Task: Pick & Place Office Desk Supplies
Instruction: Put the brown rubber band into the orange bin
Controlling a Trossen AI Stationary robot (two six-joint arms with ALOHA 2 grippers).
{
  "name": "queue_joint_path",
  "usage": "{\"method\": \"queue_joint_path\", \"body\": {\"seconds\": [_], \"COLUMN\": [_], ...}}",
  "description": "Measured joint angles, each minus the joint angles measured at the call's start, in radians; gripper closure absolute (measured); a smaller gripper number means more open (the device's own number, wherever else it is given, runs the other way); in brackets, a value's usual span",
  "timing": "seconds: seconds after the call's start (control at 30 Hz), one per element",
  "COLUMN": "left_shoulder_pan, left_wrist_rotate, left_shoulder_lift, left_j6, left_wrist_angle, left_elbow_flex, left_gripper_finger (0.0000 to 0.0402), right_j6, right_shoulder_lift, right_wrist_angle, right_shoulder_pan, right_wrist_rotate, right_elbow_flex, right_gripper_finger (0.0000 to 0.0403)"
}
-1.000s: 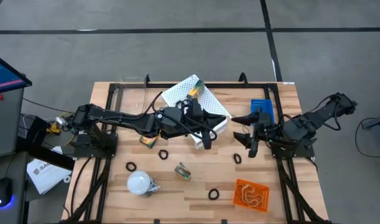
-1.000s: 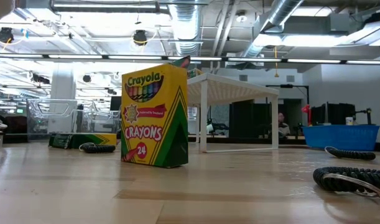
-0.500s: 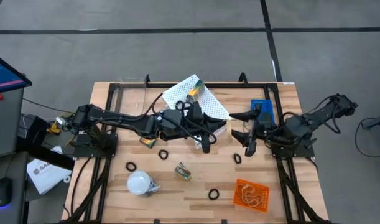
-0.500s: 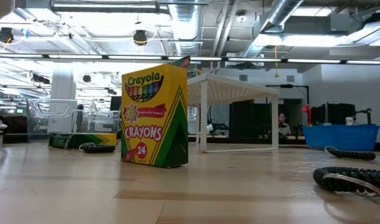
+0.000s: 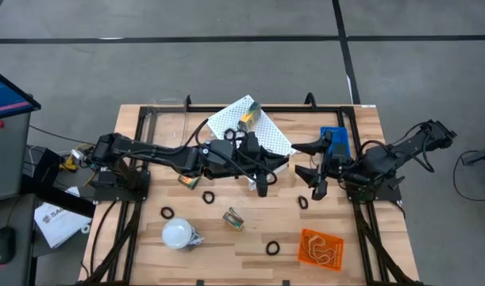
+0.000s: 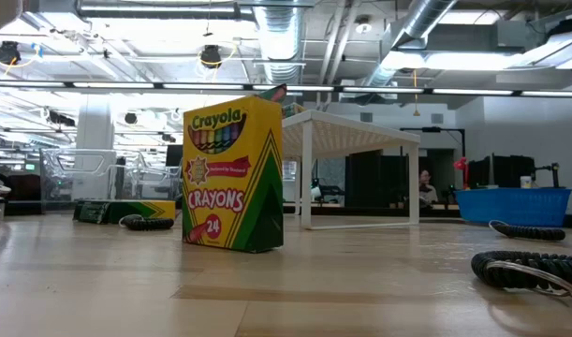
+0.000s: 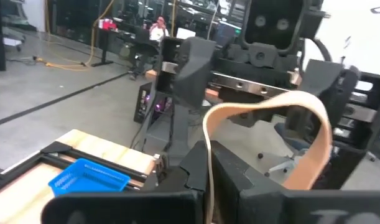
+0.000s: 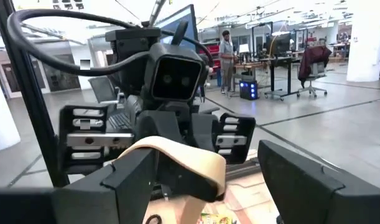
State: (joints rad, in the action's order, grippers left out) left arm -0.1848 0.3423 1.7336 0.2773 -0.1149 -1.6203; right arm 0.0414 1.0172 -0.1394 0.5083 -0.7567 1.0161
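Left pincer (image 5: 262, 176), facing right pincer (image 5: 306, 163), grips rubber band (image 7: 270, 124).

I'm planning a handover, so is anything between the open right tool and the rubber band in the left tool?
Nothing visible stands between them. The right tool is open and faces the left tool, which is shut on the tan rubber band. The right wrist view shows the band unblocked, and only the table lies below the gap.
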Motion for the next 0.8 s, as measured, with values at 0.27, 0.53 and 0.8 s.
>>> {"method": "queue_joint_path", "body": {"seconds": [0.27, 0.53, 0.8], "left_shoulder_pan": [-0.02, -0.031, -0.038], "left_wrist_rotate": [-0.003, -0.003, -0.01], "left_shoulder_lift": [0.0, 0.0, -0.01], "left_j6": [0.019, 0.019, 0.018], "left_wrist_angle": [0.01, 0.01, 0.037], "left_elbow_flex": [0.0, 0.0, 0.001], "left_gripper_finger": [0.0401, 0.0401, 0.0383], "right_j6": [0.022, 0.074, 0.143], "right_shoulder_lift": [-0.001, -0.001, -0.003], "right_wrist_angle": [-0.021, -0.025, -0.02], "right_shoulder_pan": [0.0, 0.008, 0.046], "right_wrist_rotate": [0.0, 0.0, -0.026], "right_elbow_flex": [0.0, 0.0, 0.0], "right_gripper_finger": [0.0139, 0.0284, 0.0396]}}
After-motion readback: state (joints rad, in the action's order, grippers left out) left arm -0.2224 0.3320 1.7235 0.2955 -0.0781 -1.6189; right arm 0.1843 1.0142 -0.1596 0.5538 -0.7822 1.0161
